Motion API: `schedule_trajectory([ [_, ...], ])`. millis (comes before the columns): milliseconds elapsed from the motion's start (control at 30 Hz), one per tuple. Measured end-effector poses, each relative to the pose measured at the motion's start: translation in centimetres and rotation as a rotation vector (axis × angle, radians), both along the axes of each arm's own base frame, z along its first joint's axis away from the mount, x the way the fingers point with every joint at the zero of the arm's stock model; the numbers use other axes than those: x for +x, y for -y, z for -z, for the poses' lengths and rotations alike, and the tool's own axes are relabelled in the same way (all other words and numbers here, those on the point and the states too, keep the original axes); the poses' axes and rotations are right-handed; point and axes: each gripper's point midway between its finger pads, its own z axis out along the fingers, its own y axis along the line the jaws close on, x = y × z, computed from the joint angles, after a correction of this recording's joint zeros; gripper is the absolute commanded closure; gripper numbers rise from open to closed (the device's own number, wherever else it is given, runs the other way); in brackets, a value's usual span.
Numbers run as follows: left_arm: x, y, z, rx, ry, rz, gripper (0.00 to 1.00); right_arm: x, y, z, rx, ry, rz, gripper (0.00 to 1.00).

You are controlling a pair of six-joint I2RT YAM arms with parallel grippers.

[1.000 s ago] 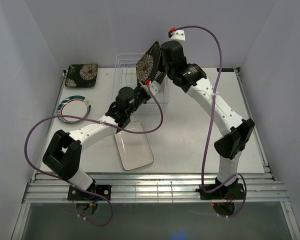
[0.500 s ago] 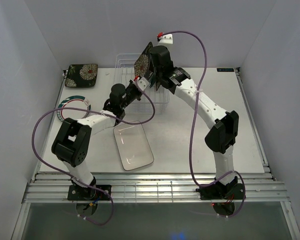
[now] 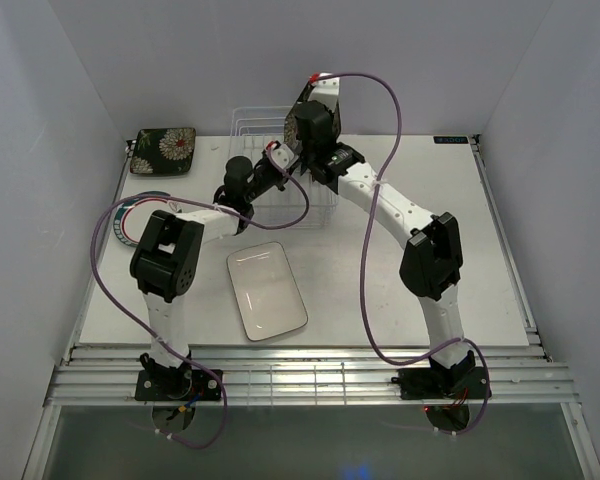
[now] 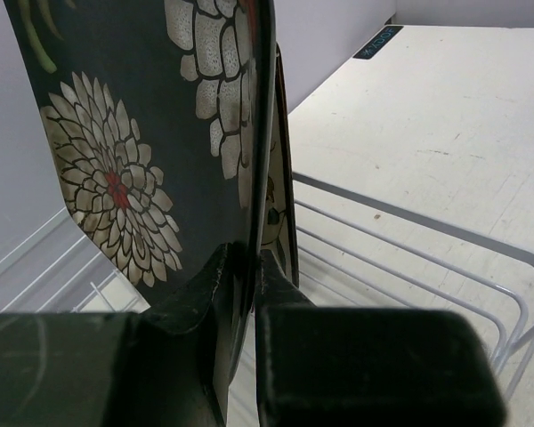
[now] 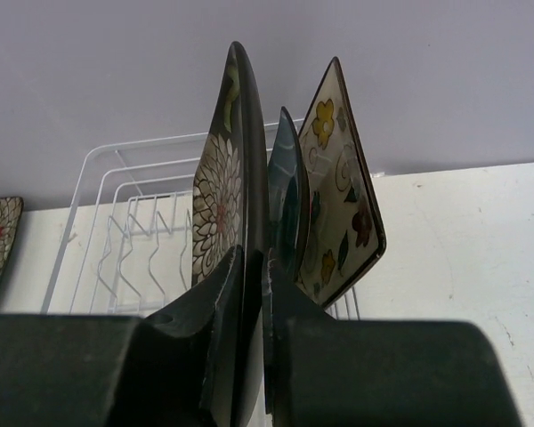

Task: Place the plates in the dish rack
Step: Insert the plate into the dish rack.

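Note:
A dark square floral plate (image 5: 218, 205) stands on edge over the white wire dish rack (image 3: 248, 128). Both grippers pinch its rim: my left gripper (image 4: 249, 267) from the near-left, my right gripper (image 5: 254, 262) higher up. Right behind it in the rack stand a teal plate (image 5: 289, 205) and a cream floral plate (image 5: 338, 178), both upright. In the left wrist view the dark plate (image 4: 133, 133) fills the left side, with rack wires (image 4: 409, 258) below to the right. From above, my left gripper (image 3: 277, 160) and right gripper (image 3: 302, 148) meet over the rack.
A white rectangular plate (image 3: 267, 290) lies flat in front of the rack. A round white green-rimmed plate (image 3: 145, 215) lies at the left under a purple cable. A second dark floral plate (image 3: 165, 150) sits at the back left corner.
Both arms have lowered the dark floral plate over the rack. It has turned from tilted and face-on to edge-on and upright beside the teal plate.

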Motion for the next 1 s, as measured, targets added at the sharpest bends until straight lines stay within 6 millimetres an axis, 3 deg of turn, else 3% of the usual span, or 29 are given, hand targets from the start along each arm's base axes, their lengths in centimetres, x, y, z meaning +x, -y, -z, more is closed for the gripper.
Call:
schedule_trajectory([
  [400,2.3,-1.4,2.0,-0.091,-0.093,0.085,1.00,2.6,-2.1,1.7,0.001,0.076,0.008,0.92],
  [533,2.1,-1.8,2.8,-0.120,-0.143,0.114,1.00,3.3,-2.5,2.4,-0.006,0.097,0.013,0.92],
  [700,2.5,-1.9,2.5,-0.175,-0.181,0.128,1.00,3.8,-3.0,1.7,-0.012,0.141,0.002,0.92],
  [867,4.2,-3.5,1.5,-0.268,-0.219,0.083,1.00,3.1,-5.0,-0.3,-0.023,0.187,-0.070,0.92],
  [1000,4.5,-3.9,3.9,-0.311,-0.328,0.060,1.00,2.2,-6.8,-0.4,-0.043,0.196,-0.129,0.92],
])
